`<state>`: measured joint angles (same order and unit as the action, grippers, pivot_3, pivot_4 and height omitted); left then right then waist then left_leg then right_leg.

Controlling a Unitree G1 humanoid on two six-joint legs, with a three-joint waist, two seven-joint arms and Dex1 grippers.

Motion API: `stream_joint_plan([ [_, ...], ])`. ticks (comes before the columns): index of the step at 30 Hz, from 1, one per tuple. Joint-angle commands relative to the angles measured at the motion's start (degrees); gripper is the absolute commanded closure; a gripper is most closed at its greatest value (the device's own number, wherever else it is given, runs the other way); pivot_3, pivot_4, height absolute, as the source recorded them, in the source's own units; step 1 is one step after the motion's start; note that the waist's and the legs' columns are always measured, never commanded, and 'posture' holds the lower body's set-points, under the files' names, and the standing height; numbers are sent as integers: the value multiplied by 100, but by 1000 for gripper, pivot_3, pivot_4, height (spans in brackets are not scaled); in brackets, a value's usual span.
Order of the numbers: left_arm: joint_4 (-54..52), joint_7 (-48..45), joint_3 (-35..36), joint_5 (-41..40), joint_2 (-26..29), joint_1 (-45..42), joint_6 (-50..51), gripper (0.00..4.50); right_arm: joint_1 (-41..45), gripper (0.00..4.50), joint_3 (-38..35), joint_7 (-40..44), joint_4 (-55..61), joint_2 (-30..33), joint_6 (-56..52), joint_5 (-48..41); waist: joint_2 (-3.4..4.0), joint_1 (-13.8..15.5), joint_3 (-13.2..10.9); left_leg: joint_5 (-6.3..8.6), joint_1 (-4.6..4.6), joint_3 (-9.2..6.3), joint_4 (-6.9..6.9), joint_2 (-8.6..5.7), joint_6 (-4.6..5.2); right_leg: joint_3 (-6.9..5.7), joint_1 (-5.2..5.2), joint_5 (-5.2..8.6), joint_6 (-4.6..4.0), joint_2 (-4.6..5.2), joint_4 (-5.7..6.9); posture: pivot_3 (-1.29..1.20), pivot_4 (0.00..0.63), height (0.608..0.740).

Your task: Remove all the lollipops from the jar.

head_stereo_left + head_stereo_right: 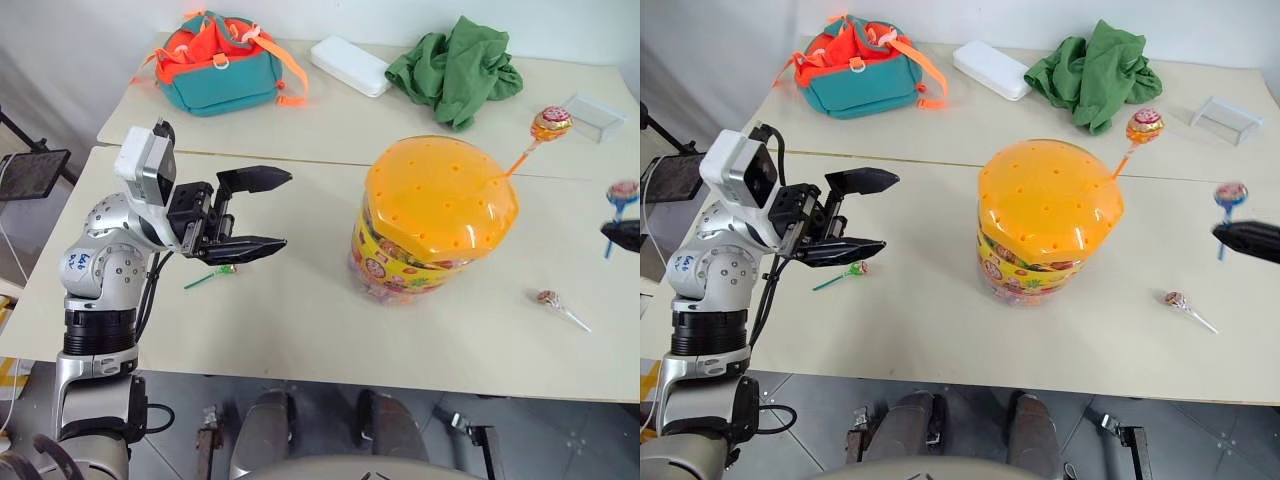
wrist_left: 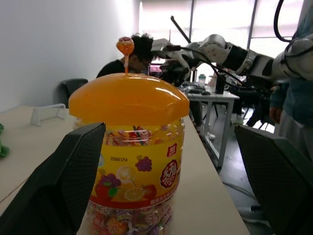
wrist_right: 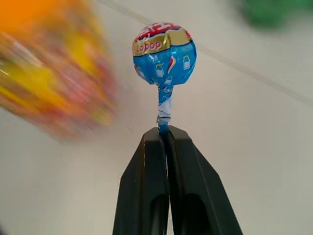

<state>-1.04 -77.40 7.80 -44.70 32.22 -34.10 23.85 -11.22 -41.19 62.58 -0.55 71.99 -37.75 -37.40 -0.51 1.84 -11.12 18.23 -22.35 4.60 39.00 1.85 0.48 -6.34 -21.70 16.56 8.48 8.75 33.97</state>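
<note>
Nearest in, the left tool [image 1: 248,212] hangs above the front of the desk [image 1: 300,330], jaws spread wide and holding nothing, aimed sideways at the jar [image 1: 432,222] as if ready to steady it; just beneath its lower finger a green lollipop [image 1: 222,271] lies flat on the desk, already out. Out on the other side, the right tool [image 1: 1230,233] has its fingers pressed tight on the stick of the blue lollipop [image 3: 164,53], head standing up past the fingertips, carried well clear of the jar, probably on its way to be set down. Between that tool and the jar, nearer the desk's front edge, a white-stick lollipop [image 1: 549,299] rests on the surface, another one done. The jar sits between the two tools, orange domed lid on, and one orange-wrapped lollipop [image 1: 550,124] stands in a lid hole on the side toward the right tool, stick slanted outward; to my eye, that one is left to pull. Now the writing: the blue wrapper reads roughly "Lopop" on a gold band, and the jar's yellow label shows fruit cartoons, a red square with characters I can't read and a small printed date code. Beyond the jar, a teal-and-orange backpack [image 1: 220,62], a white case [image 1: 350,66] and a crumpled green cloth [image 1: 456,68] lie along the far side of the desk.
</note>
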Motion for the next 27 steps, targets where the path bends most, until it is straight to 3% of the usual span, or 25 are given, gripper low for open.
stream_joint_plan([
  [1, -176, -172, -45, -44, 130, 49, 72, 0, -84, 4475, 814, -269, -664, -57, 1011, 1226, 0, -43, 0, 0, -1, 0, -2, 0, 0, 2, -4, 0, 0, 0, 3, 0, 150, 740],
  [6, -234, -248, -68, -4, 159, 110, 19, 0, 166, 4475, 1545, -442, -1507, -398, 2027, 1974, 3, -55, -2, 0, -1, 5, -4, 2, -3, 2, -15, 0, 1, -1, 11, 0, 150, 740],
  [9, -253, -257, -51, -12, 177, 139, 13, 0, 238, 3817, 1514, -150, -1577, -446, 2153, 1909, 16, -55, -4, 0, -1, 10, -2, 3, -3, 7, -15, 0, 1, -2, 10, 0, 150, 740],
  [12, -269, -259, -41, -25, 195, 163, 12, 0, 308, 2856, 1304, 105, -1494, -501, 2199, 1721, 17, -54, -4, 0, 0, 14, 0, 3, -3, 12, -15, 0, 1, -2, 9, 0, 150, 740],
  [19, -313, 586, 606, -806, -114, 202, 463, 0, 1329, 625, 140, 341, 82, -1116, 1315, -340, 18, -47, -4, 0, 0, 9, 4, 8, -3, 12, -14, -1, 1, -3, 12, 0, 150, 740],
  [22, -353, 1065, 993, -1347, -230, 310, 845, 0, 1759, 625, -73, -74, 930, -1469, 778, -1239, 17, -47, -4, 3, 1, 1, 4, 13, -8, 10, -14, -1, 2, -6, 19, 0, 150, 740],
  [27, -272, 1163, 1019, -1495, -204, 304, 1088, 0, 2321, 625, 385, -755, 1733, -1759, 308, -1860, 15, -10, -4, 6, -2, -8, 10, 8, -10, 7, -10, -1, 2, -6, 23, 0, 150, 740],
])
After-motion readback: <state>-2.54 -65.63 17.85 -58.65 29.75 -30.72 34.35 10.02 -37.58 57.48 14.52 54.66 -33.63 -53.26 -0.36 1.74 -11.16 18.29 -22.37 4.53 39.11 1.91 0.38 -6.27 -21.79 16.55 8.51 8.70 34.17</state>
